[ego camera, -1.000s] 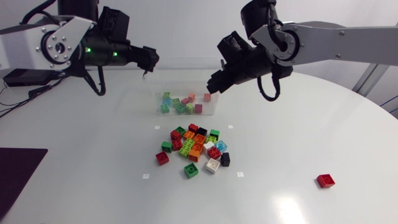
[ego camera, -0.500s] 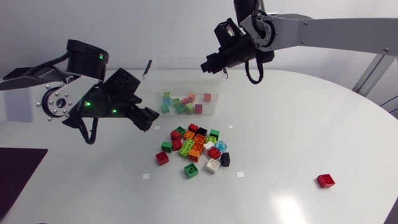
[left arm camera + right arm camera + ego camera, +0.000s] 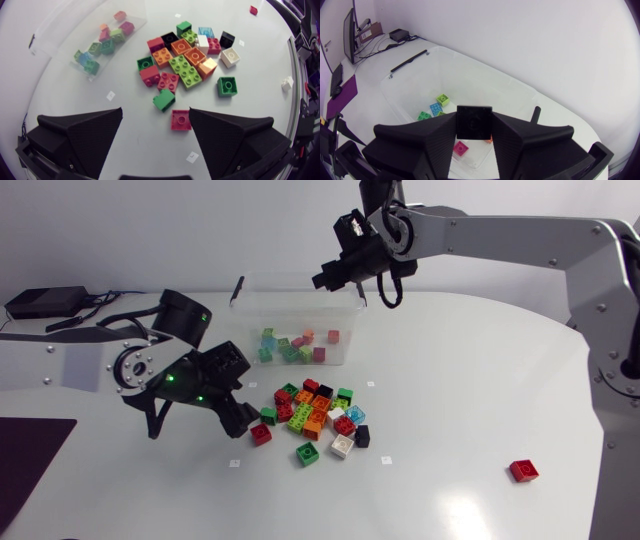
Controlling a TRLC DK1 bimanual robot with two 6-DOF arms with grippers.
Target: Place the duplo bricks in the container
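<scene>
Right gripper (image 3: 335,276), jaws clamped on a square black plastic duplo brick (image 3: 474,122), hangs above the clear plastic container (image 3: 290,305), apparently for release, while left gripper (image 3: 156,118), jaws apart, hovers over the multicoloured brick pile (image 3: 315,418) near the container
</scene>
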